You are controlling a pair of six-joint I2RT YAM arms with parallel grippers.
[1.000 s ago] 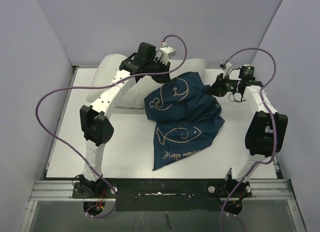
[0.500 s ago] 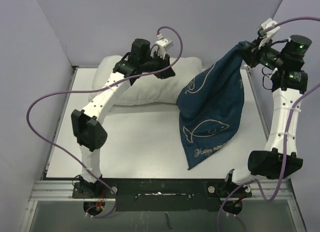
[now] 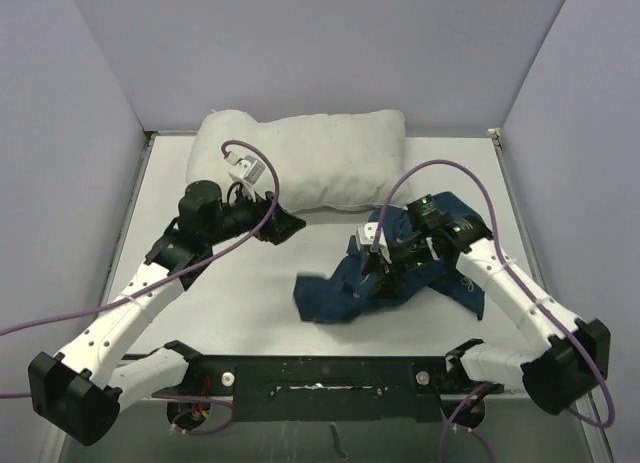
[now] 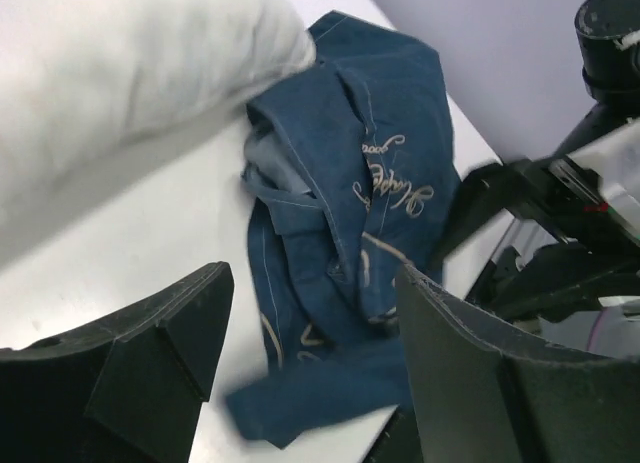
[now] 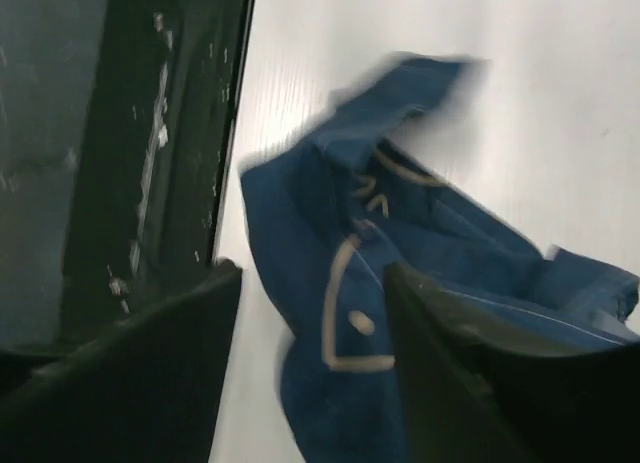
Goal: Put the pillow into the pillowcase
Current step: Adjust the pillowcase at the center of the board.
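Right pincer opened, jaws apart. Pillowcase dropped from raised hold, lay crumpled on tabletop beneath it. Left pincer quit pillow, apart, empty. Pillow at far edge, uncased. Regrasp likely needed.

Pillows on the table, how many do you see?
1. The pillow lies along the table's far edge; the crumpled pillowcase nearby looks too flat to hide another.
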